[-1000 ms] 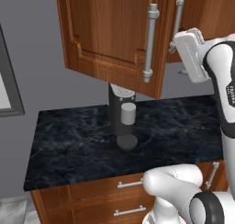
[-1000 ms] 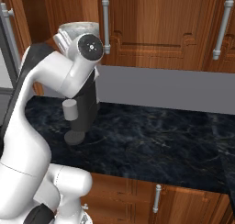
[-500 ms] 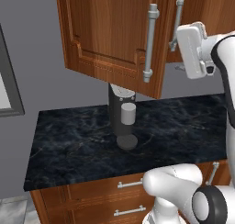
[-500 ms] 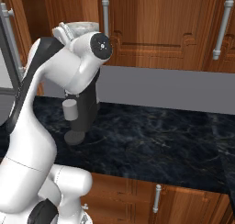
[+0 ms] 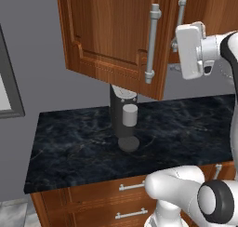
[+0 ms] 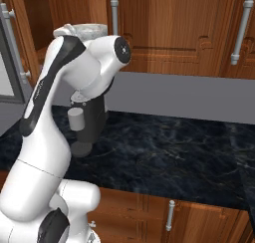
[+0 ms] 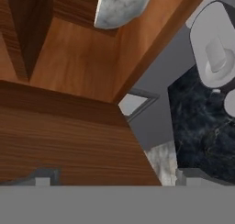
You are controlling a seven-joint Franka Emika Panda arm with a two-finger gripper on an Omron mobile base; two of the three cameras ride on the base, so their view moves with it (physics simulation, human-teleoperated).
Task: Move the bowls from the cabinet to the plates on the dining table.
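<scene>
Since a second ago my hand has risen beside the open cabinet door (image 5: 116, 35), its white housing now level with the bar handle (image 5: 152, 42). My pincer (image 7: 114, 179) stands spread wide, pinching nothing; both dark fingertips (image 7: 43, 177) show at 6 o'clock in the hand view. Marbled bowl (image 7: 120, 5) sits on the cabinet shelf (image 7: 78, 58) at 12 o'clock in that view, well apart from the tips. Below, a dark coffee machine (image 5: 123, 121) stands on the black marble counter (image 5: 69, 147).
</scene>
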